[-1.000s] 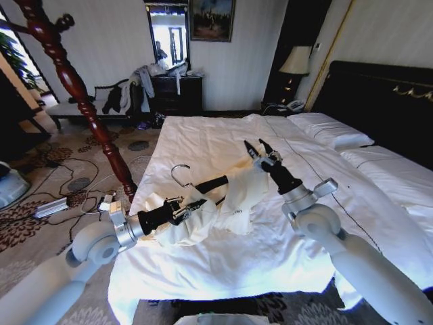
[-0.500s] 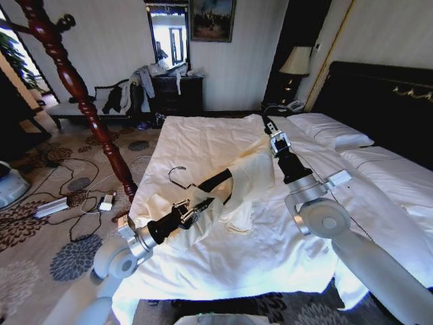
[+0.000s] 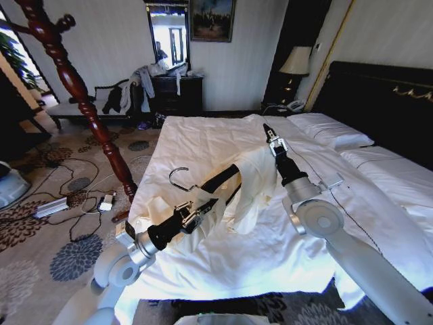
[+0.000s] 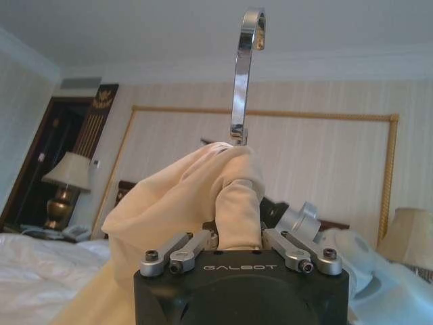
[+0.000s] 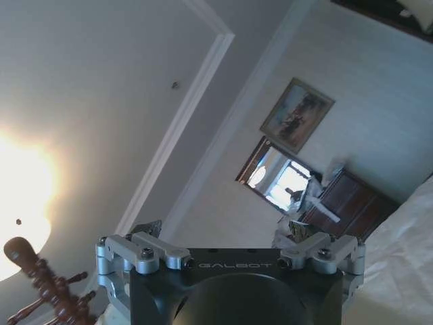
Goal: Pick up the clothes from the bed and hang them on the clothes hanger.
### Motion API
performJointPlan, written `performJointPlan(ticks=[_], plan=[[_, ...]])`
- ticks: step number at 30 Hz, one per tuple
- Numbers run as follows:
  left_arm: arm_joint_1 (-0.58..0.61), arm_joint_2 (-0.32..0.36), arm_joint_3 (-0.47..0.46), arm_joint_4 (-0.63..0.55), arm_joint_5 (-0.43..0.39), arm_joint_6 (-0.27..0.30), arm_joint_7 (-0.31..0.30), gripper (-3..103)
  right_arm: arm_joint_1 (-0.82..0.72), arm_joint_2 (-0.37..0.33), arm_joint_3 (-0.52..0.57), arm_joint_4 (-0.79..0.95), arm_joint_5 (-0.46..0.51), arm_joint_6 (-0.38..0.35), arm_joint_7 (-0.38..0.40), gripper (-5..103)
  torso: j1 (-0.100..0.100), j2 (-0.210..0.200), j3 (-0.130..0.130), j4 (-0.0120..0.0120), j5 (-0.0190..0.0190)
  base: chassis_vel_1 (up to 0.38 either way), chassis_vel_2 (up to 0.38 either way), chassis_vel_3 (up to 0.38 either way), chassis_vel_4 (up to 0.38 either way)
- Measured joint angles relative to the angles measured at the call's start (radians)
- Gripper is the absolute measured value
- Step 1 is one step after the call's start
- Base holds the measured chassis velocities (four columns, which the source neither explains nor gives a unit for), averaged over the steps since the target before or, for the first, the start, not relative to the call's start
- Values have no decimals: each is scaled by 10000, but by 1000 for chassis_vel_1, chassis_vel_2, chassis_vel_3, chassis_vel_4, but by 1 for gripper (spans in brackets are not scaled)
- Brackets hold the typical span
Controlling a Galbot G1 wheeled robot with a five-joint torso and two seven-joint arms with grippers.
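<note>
1. Left gripper (image 3: pixel 197 212) reaching in low over the bed's near left part, jaws closed on the clothes (image 3: pixel 254 176) bunched over the clothes hanger (image 3: pixel 221 179); fingertips buried in fabric in the left wrist view, so contact with the hanger itself hard to confirm.
2. Clothes: cream, yellower than the duvet, draping over the hanger and hiding most of it; black shoulder bar and silver hook (image 4: pixel 243 68) poking out.
3. Right gripper (image 3: pixel 270 135) pointing up over mid bed (image 3: pixel 203 135), touching the cloth's upper edge; jaws wide open, nothing held.
</note>
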Motion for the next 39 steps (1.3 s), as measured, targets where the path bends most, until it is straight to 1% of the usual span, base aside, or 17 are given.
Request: performJointPlan(ticks=[5,10,15,19,24,25,27,29,30,32,33,34,35,36,37,38,39], plan=[[12,-330,-39,-4,11,-58,102,18,-32,61,276,-95,159,107,113,100,0,0,0,0,0,0,0,0,0],[-27,-459,-34,101,43,-102,139,18,78,153,546,-144,518,256,172,100,0,0,0,1,-1,0,0,0,0],[-192,-541,-84,108,-81,-113,146,18,0,236,566,-239,548,303,407,100,0,0,0,0,0,0,0,0,0],[-383,-683,-238,83,-312,-113,146,18,-94,424,524,-375,456,357,589,100,0,-1,0,0,0,0,0,0,0],[-542,-1170,-535,42,-589,-118,121,18,-239,754,408,-682,126,388,704,100,0,-1,1,0,0,0,0,0,0],[-542,-1170,-535,42,-589,-118,121,18,-239,754,408,-682,126,388,704,100,0,-1,1,0,0,0,0,0,0],[-624,-1338,-748,25,-735,-121,58,18,-277,865,409,-827,-59,427,758,100,0,-1,0,1,-1,0,0,0,0],[-825,-1299,-1051,26,-1007,-121,-174,18,-355,908,411,-977,-463,476,853,100,0,-1,0,2,-3,0,0,0,0],[-825,-1299,-1051,26,-1007,-121,-174,18,-355,908,411,-977,-463,476,853,100,0,-1,0,2,-3,0,0,0,0],[-1239,-890,-1445,139,-1552,-114,-801,18,-535,888,387,-1127,-1200,491,896,100,0,0,0,0,-2,0,0,0,0],[-1506,-524,-1624,276,-1872,-79,-1238,18,-658,855,372,-1155,-1590,492,895,100,1,-1,0,0,-3,0,0,0,0],[-1506,-524,-1624,276,-1872,-79,-1238,18,-658,855,372,-1155,-1590,492,895,100,1,-1,0,0,-3,0,0,0,0],[-1835,32,-1784,586,-2166,-14,-1820,18,-805,812,369,-1123,-1885,489,883,100,0,0,1,0,-2,0,0,0,0],[-2056,497,-1836,861,-2335,36,-2169,18,-926,773,365,-1025,-2037,474,844,100,0,-1,2,-1,-6,0,0,0,0],[-2056,497,-1836,861,-2335,36,-2169,18,-926,773,365,-1025,-2037,474,844,100,0,-1,2,-1,-6,0,0,0,0],[-2192,843,-1850,1045,-2468,69,-2367,18,-988,745,360,-961,-2103,465,798,100,1,0,0,-2,-6,0,0,0,0],[-2476,1564,-1846,1383,-2759,109,-2698,18,-1095,697,332,-852,-2222,438,697,100,1,-1,1,0,-6,0,0,0,0]])
